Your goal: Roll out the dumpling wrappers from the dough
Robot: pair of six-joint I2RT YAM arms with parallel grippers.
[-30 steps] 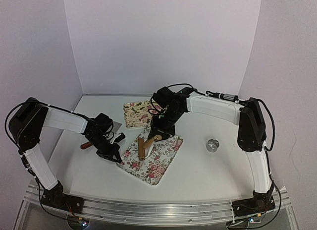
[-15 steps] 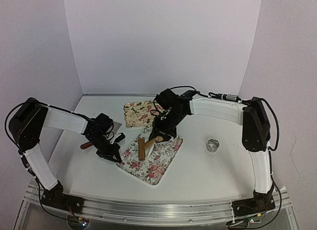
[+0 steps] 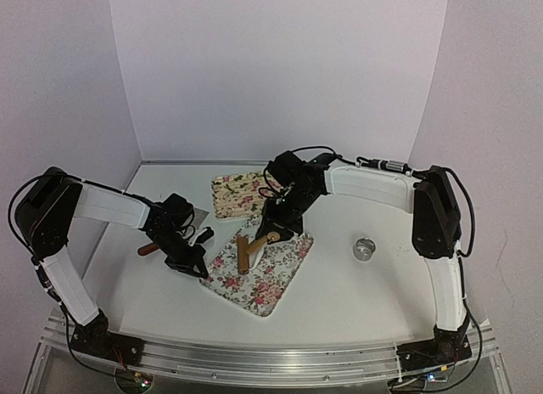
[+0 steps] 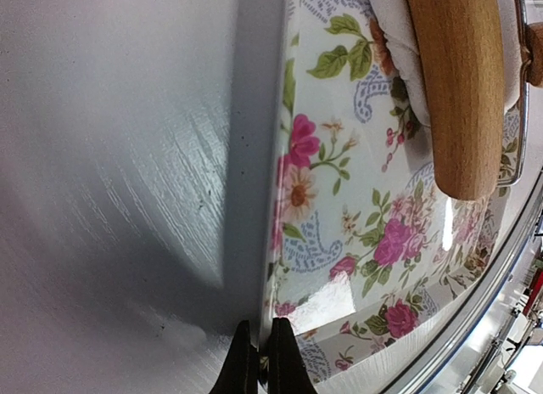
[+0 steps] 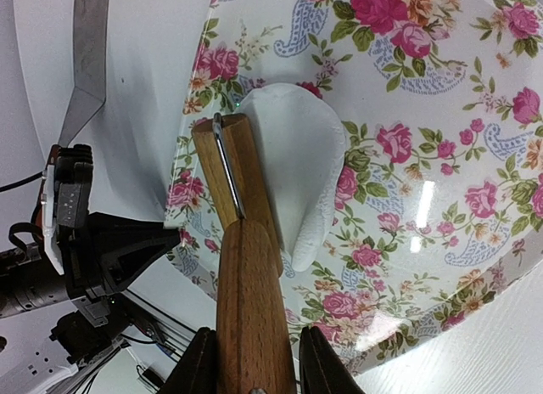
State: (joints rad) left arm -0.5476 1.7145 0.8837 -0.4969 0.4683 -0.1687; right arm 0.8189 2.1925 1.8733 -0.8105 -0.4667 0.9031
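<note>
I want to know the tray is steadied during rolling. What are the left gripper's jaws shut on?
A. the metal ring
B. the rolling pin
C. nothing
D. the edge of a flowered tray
D: in the left wrist view the left gripper pinches the edge of the flowered tray; the rolling pin sits in the right gripper.

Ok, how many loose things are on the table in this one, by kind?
tray: 2
rolling pin: 1
dough: 1
metal ring: 1
scraper: 1
Total: 6
</note>
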